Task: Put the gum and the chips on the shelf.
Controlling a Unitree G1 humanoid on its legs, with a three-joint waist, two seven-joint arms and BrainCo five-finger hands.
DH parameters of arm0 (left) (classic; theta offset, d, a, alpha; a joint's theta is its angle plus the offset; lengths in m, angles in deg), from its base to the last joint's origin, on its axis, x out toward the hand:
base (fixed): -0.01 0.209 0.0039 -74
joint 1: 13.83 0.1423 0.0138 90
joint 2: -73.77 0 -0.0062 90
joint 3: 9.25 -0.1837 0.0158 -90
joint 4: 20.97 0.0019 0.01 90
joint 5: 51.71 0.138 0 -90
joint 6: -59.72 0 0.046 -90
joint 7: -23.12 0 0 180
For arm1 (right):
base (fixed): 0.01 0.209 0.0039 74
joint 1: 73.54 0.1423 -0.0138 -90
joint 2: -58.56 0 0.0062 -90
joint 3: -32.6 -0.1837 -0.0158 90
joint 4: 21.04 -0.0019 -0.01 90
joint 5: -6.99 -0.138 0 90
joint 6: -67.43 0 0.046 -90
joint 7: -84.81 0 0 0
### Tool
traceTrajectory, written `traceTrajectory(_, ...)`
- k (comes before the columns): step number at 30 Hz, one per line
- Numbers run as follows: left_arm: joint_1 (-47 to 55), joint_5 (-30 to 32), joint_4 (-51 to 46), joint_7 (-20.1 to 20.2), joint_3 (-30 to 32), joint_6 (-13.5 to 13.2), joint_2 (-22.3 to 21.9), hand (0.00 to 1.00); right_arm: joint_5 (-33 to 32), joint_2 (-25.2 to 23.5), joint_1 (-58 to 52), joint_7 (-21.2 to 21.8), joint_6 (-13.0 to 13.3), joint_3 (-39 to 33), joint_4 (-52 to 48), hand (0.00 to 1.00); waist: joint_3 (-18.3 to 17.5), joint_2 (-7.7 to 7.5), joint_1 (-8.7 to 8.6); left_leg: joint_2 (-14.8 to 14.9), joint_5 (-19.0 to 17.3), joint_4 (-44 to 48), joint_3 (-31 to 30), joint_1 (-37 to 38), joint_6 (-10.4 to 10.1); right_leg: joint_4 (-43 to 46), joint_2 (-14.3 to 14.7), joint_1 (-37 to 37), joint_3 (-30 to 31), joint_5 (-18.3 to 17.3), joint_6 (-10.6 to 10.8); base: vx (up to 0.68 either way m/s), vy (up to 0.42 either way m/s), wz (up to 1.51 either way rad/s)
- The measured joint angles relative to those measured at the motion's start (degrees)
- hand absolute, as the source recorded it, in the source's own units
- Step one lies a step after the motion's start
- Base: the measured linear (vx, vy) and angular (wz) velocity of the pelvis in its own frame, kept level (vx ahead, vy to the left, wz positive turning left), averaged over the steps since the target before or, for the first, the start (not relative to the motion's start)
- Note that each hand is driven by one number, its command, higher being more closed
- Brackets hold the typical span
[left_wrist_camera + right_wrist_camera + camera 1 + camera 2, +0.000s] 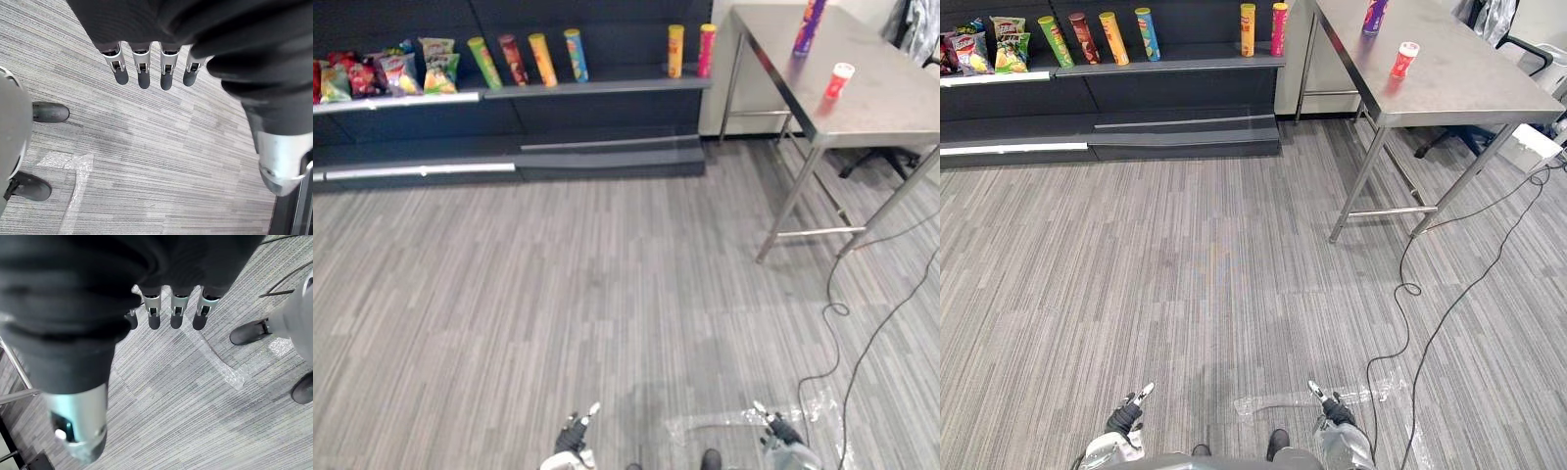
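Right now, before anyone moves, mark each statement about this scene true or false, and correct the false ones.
1. The red gum container stands on the metal table. True.
2. The left hand holds a can. False: its fingers are straight and hold nothing.
3. The purple chips can is on the same table as the gum. True.
4. The shelf is bare. False: tall cans and snack bags already stand on it.
5. The right hand is shut on the gum. False: it is open and hangs above the floor.
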Motion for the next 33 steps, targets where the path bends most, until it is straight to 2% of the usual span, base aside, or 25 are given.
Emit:
traceTrajectory(6,0.4,1.7,0.1,0.3,-1.2,-0.1,-0.2,0.0,3.6,0.0,-0.9,0.2,-0.2,0.5,0.0,0.0,0.0,0.13,0.06,0.1,-0.1,0.2,0.0,0.5,-0.1,0.1,0.0,0.7,-0.2,-0.2,0.2,-0.07,-0.031,0.02)
traceTrajectory(10,1.3,4.9,0.1,0.7,-2.4,-0.1,0.3,0.0,4.5,0.1,-1.9,0.4,-0.1,0.6,0.0,0.0,0.0,0.11,0.1,0.0,-0.1,0.2,0.0,0.5,-0.1,0.2,-0.2,0.7,-0.9,-0.3,-0.1,-0.09,-0.023,0.02)
traceTrajectory(17,1.4,5.0,0.3,0.4,-3.1,-0.2,0.5,0.0,4.5,0.6,-3.5,0.8,0.1,2.8,0.0,0.0,-0.2,0.05,0.16,-0.3,1.0,-0.8,-0.2,0.4,1.2,0.1,-0.3,0.6,-2.0,-0.7,-0.6,-0.07,-0.024,0.04)
traceTrajectory(33,1.4,4.7,1.8,-0.6,-3.2,-0.5,0.7,0.0,6.2,0.7,-4.6,0.2,0.1,5.0,0.4,0.0,-1.4,-0.79,0.1,-0.9,1.1,-2.2,-0.1,1.4,1.1,0.0,-0.7,0.9,-2.6,-0.6,-0.6,0.0,-0.002,0.0)
